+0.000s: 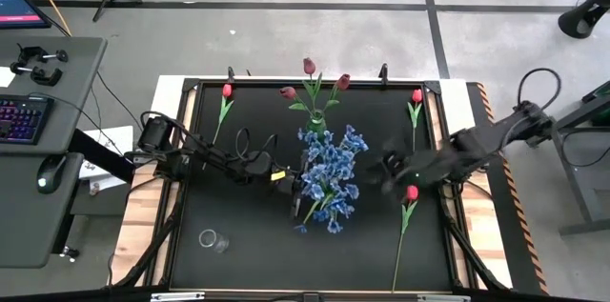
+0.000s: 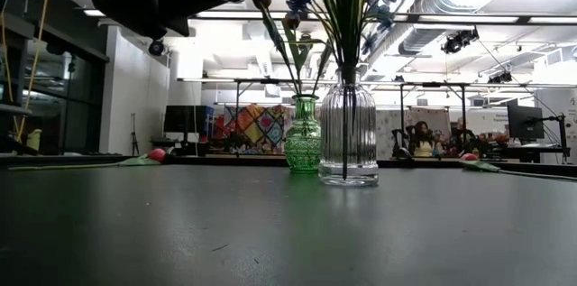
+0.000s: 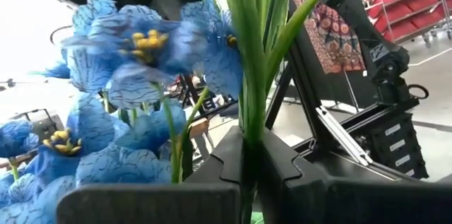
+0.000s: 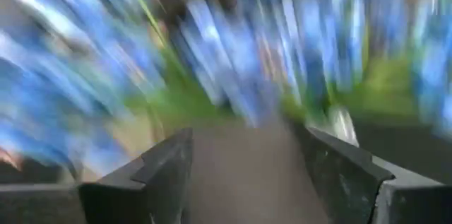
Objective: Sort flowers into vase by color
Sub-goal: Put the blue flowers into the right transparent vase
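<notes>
Left hand (image 3: pixel 247 174) pinching bushy blue-blossom stems (image 1: pixel 329 173) in clear ribbed glass vase (image 2: pixel 348 137); right hand (image 1: pixel 389 171) spread; red tulips (image 1: pixel 410 194) remain on tabletop (image 1: pixel 257 245)

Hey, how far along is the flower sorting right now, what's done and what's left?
Done: the dark tulips stand in the green vase. In hand: the left gripper is shut on the blue flowers' stems, which sit in the clear ribbed vase; the right gripper is open beside the blue blossoms. Left: three red tulips lie on the mat, and a small clear vase lies empty.
</notes>
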Action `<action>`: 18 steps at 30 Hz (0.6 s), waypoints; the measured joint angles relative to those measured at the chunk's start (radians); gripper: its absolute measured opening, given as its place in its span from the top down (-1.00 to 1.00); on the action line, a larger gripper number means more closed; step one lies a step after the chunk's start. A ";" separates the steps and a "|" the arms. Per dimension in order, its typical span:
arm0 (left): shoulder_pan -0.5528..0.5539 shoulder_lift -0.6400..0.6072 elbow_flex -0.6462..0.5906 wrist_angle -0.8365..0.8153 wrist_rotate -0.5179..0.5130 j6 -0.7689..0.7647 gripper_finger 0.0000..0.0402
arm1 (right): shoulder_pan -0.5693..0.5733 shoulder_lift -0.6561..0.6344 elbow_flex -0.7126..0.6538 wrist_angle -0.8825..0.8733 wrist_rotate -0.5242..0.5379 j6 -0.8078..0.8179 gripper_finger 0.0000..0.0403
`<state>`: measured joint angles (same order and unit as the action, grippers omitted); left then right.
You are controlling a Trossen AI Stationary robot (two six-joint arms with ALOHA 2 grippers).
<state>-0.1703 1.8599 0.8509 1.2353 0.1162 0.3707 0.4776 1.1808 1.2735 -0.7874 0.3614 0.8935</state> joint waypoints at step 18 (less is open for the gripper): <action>0.014 0.000 0.000 0.002 -0.040 -0.055 1.00 | -0.223 -0.028 -0.741 0.761 -0.204 0.313 0.91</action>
<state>-0.1564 1.8599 0.8509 1.2377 0.0763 0.3159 0.2543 1.1529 0.5323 -0.0263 0.1578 1.2069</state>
